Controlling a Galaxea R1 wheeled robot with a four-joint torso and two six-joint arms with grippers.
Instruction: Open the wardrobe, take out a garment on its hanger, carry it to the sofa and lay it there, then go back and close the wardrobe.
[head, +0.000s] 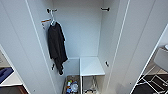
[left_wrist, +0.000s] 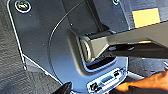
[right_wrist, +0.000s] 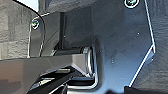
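wardrobe open, one black shirt inside

can't tell if either claw is open or closed. a bit of orange (left_wrist: 146, 83) shows by the left wrist, not the garment. the wardrobe (head: 82, 30) stands open, both doors wide. one black shirt (head: 57, 46) hangs on one hanger (head: 52, 21). one white shelf (head: 91, 66) sits low inside.

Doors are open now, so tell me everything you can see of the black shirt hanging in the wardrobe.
The black shirt hangs on a pale hanger hooked near a dark bracket at the upper left of the open wardrobe. It looks like soft, loose cloth, plain dark with no print I can make out. It droops long and limp, narrowing to a point at its lower end, close against the wardrobe's left inner wall. Its hem ends above the box of small items on the floor, clear of the white shelf.
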